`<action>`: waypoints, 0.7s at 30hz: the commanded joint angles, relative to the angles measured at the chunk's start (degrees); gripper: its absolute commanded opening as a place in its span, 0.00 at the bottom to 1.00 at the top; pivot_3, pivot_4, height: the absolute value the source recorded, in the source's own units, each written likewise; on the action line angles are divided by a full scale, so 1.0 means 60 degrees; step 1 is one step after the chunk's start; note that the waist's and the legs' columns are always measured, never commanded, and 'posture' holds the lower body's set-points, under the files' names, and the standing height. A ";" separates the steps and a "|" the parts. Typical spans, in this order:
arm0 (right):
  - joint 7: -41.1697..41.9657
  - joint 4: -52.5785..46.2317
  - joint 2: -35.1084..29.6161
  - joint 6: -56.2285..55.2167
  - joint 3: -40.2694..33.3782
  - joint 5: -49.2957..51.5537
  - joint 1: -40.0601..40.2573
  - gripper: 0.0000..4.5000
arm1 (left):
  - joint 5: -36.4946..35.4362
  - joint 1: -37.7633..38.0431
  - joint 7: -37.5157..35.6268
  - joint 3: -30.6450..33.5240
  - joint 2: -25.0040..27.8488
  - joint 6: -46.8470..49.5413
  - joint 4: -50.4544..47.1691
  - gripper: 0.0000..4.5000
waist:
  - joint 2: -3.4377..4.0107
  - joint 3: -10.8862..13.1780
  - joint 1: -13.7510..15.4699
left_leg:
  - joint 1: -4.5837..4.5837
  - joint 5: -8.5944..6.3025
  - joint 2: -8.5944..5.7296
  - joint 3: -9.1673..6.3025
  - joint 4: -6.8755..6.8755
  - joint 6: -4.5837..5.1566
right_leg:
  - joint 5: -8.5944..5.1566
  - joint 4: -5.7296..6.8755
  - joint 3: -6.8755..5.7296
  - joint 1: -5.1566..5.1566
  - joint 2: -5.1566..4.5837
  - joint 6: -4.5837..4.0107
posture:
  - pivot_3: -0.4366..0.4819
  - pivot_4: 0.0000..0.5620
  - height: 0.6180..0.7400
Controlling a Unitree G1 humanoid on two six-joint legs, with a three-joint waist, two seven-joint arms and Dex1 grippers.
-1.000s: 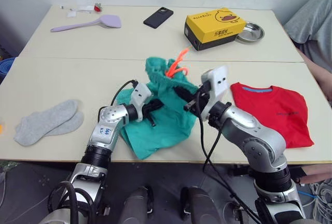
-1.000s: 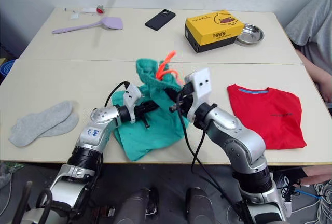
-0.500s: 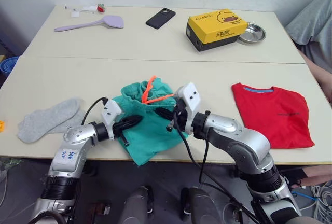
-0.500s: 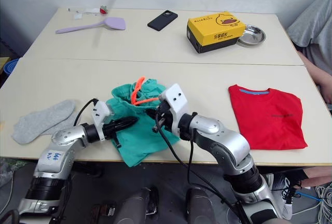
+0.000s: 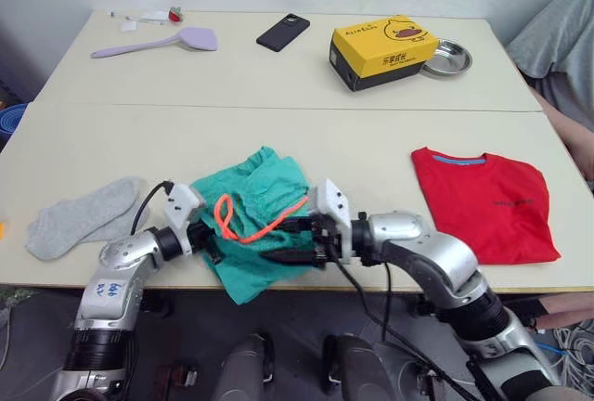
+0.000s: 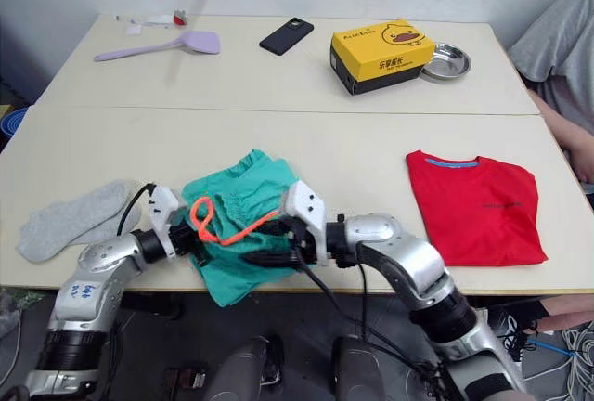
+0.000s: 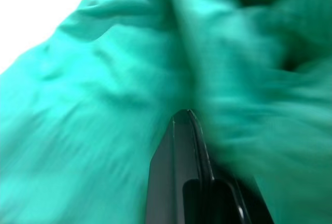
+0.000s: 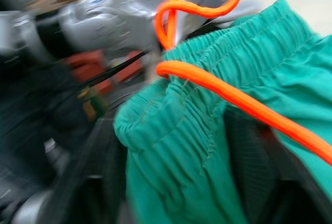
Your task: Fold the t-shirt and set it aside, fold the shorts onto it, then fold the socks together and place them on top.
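Item: shorts, teal-green, bunched in a heap at the near edge of the table, orange drawstring looped across the top

Left gripper: I see it buried in the heap's left side, fingers pressed together with green cloth around them; I read it as clamped on the shorts

Right gripper: at the heap's right side, cloth of the waistband lying between its dark fingers in the wrist view; I read it as open, not pinching the shorts

T-shirt: red, lying flat well to the right of the shorts

Socks: grey pair, overlapping, well to the left of the shorts

Beyond the shorts, far side of table: yellow box, metal dish beside it, black phone, lilac spatula
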 commanded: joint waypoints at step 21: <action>-0.1618 0.3276 0.1292 -0.3175 -0.0686 -0.3102 0.0337 0.01 | -0.0873 -0.2163 -0.0097 -0.2220 -0.0382 0.1698 -0.1713 0.00 | 0.0016 0.0010 -0.0017 | 0.0011 0.0041 -0.0022 0.0034 -0.0078 -0.0003 | 0.0011 -0.0038 -0.0009 0.0019 0.0032 0.0012 | 0.48 0.27 1.00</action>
